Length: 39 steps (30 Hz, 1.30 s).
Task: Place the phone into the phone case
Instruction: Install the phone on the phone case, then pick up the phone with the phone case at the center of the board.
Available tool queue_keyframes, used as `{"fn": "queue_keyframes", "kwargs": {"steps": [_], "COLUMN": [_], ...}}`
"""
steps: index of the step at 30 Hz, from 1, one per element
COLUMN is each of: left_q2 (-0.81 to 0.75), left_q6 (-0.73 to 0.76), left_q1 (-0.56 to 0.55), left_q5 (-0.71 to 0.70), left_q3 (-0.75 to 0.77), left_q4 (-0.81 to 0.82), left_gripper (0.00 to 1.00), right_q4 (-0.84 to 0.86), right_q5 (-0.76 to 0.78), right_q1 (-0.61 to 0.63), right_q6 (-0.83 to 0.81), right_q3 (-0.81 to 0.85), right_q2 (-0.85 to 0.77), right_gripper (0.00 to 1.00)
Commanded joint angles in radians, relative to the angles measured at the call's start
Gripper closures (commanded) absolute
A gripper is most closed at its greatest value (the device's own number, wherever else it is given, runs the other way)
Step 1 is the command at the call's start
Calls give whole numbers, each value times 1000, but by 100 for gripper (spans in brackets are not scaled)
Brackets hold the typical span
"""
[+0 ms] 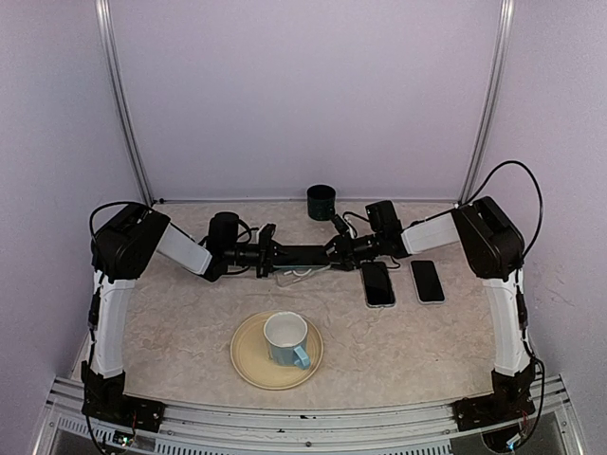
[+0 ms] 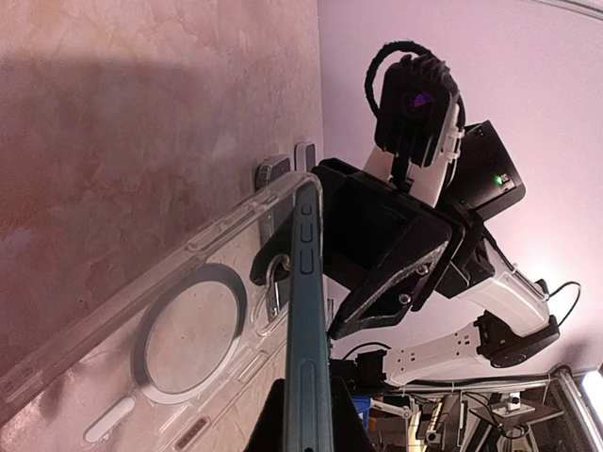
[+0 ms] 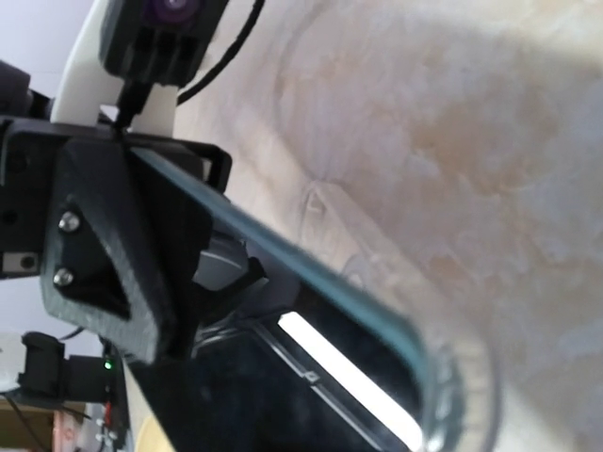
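Left end effector [image 2: 309, 420] grips the phone [image 2: 308, 301], clear case [image 2: 179, 325] alongside.

top evenly lit; rt wrist pic blurry, phone [image 3: 311, 273] soft.

A marbled beige pattern is shown on the table [image 1: 398, 365], and a pale yellow plate [image 1: 248, 368] and a white mug [image 1: 285, 336] with a blue handle are seen. The phone case [image 2: 188, 325] is seen as clear with a grey ring, the phone [image 2: 307, 311] as dark teal.
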Motion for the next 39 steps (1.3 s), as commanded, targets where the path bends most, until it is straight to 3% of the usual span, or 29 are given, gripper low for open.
{"fn": "queue_keyframes", "kwargs": {"steps": [1, 9, 18, 26, 33, 39], "left_q2": [-41, -30, -26, -40, -66, -109], "left_q6": [-5, -114, -124, -122, -91, -16], "left_q1": [-22, -31, -32, -21, -8, 11], "left_q5": [33, 37, 39, 39, 33, 19], "left_q3": [23, 1, -3, -7, -14, -10], "left_q4": [59, 212, 227, 224, 182, 72], "left_gripper": [100, 100, 100, 100, 90, 75], "right_q4": [115, 298, 463, 489, 493, 481], "right_q5": [-78, -128, -166, -178, -185, -186], "right_q1": [5, 10, 21, 20, 16, 5], "right_q6": [48, 170, 287, 307, 313, 306], "right_q3": [21, -22, -50, -57, -63, -73], "right_q2": [15, 25, 46, 39, 26, 6], "right_gripper": [60, 67, 81, 93, 100, 100]}}
